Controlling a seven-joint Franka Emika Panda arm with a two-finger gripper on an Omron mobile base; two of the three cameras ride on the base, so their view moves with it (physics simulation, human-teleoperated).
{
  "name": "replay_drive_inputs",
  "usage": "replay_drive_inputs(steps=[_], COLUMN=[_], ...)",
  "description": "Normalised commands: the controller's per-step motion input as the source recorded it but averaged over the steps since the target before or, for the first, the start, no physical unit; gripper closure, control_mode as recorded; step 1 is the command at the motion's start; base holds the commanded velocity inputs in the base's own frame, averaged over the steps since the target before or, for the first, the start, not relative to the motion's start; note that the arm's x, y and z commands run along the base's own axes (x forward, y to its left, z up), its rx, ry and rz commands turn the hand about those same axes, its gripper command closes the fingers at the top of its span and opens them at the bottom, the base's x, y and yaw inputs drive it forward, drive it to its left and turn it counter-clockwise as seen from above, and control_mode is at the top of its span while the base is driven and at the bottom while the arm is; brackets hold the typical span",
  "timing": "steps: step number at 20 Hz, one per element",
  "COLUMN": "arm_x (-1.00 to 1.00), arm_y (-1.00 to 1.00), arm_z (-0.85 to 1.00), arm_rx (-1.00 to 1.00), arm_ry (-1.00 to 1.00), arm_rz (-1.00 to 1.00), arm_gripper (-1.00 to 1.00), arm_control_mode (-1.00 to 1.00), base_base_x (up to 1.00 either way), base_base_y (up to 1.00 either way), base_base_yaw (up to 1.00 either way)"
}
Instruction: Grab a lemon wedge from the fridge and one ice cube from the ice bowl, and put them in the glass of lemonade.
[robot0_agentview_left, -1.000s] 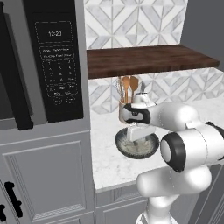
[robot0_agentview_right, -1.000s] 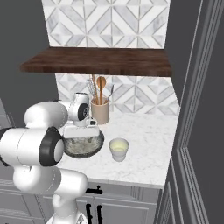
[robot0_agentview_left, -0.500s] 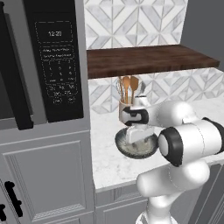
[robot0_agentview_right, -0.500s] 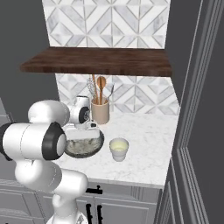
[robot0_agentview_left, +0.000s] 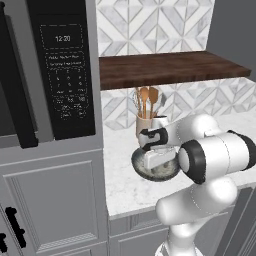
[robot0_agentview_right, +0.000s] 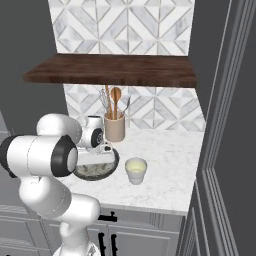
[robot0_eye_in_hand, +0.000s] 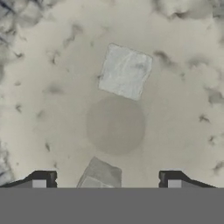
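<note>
With our gripper (robot0_eye_in_hand: 107, 186) spread wide and holding nothing inside the ice bowl (robot0_agentview_left: 141, 167), we judge the cube (robot0_eye_in_hand: 125, 71) lying on its floor light, hard and slippery, best pinched across opposite flat faces.

Beige holder (robot0_agentview_right: 114, 129) with wooden spoons (robot0_agentview_right: 115, 96) upright at the back of the white marble counter (robot0_agentview_right: 170, 165), against the grey-white geometric tile backsplash (robot0_agentview_right: 120, 22). Dark wood shelf (robot0_agentview_left: 170, 67) mounted above the counter. Black microwave (robot0_agentview_left: 62, 70) set into the cabinetry at left, display reads 12:20. Grey panelled cabinet (robot0_agentview_left: 55, 205) beneath it, short black handles (robot0_agentview_left: 17, 227).
</note>
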Motion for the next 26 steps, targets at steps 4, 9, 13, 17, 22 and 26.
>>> replay_drive_inputs(steps=[4,9,13,17,22,26], arm_x=[-0.01,-0.04,-0.19,-0.39,-0.01,0.15], arm_y=[0.0,0.0,0.0,0.0,0.0,0.0], arm_z=[0.0,-0.1,-0.03,0.0,-0.02,-0.06], arm_rx=[0.0,0.0,0.0,0.0,0.0,0.0], arm_ry=[0.0,0.0,0.0,0.0,0.0,0.0], arm_rz=[0.0,0.0,0.0,0.0,0.0,0.0], arm_gripper=[-1.0,-1.0,-1.0,-1.0,-1.0,-1.0], arm_control_mode=[-1.0,-1.0,-1.0,-1.0,-1.0,-1.0], base_base_x=[0.0,0.0,0.0,0.0,0.0,0.0], base_base_y=[0.0,0.0,0.0,0.0,0.0,0.0], base_base_yaw=[0.0,0.0,0.0,0.0,0.0,0.0])
